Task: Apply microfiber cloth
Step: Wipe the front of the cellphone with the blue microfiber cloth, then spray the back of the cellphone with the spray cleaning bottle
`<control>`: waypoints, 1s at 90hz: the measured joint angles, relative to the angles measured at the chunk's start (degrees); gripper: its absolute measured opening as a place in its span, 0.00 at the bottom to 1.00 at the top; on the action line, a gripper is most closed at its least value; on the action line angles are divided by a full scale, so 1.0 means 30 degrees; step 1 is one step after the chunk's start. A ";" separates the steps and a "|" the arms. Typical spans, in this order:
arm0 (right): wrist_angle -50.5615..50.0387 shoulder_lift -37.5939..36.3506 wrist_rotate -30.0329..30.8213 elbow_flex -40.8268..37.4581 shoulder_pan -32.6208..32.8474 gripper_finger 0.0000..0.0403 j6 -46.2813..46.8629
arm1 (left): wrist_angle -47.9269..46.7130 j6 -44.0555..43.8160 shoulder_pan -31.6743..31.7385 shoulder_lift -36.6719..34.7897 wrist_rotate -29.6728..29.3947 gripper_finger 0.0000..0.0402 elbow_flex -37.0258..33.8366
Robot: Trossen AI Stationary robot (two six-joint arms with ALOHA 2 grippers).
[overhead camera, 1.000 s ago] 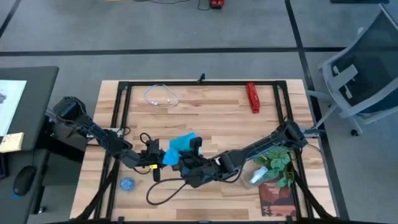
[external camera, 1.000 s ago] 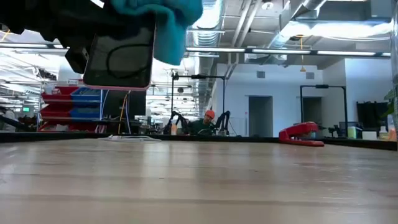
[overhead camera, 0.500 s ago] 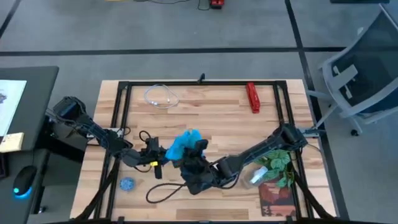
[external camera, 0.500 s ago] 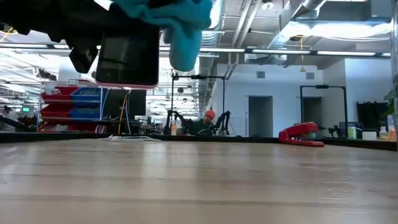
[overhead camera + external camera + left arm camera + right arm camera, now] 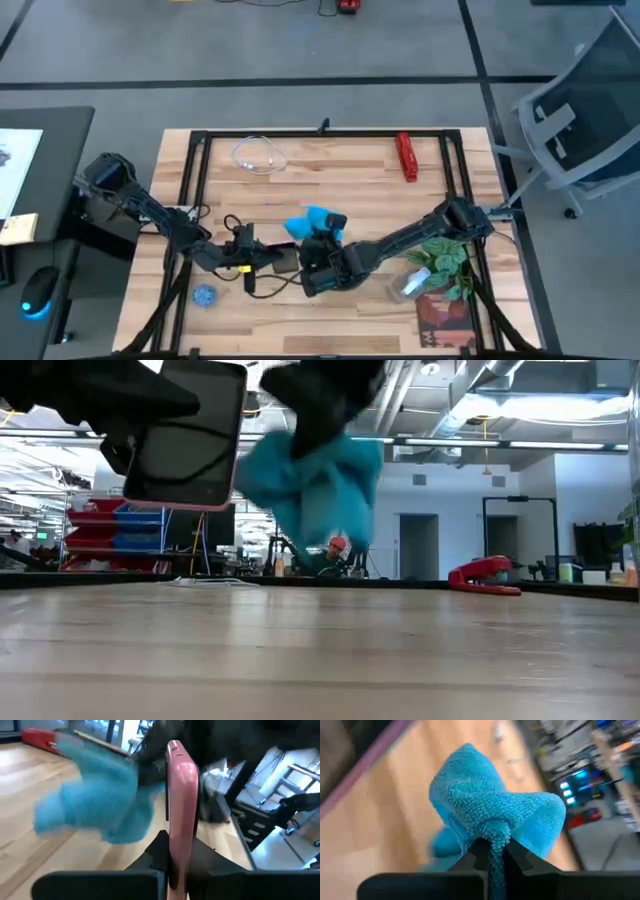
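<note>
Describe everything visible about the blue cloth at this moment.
The cloth is bright sky-blue, looped-pile fabric, plain and unmarked. It is bunched, pinched in the right end effector, and hangs in folds above the table, touching nothing below. It sits beside the pink-edged phone held by the left end effector.

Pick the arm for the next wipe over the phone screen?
Right. The right gripper is shut on the microfiber cloth, which hangs beside the smartphone. The left gripper is shut on the smartphone, holding it off the table.
</note>
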 joint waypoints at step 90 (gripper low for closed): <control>0.3633 -0.3760 -0.6159 -0.0007 0.1484 0.68 -2.5534 | -0.1991 -0.1811 0.0440 -0.1140 0.6497 0.03 -0.0007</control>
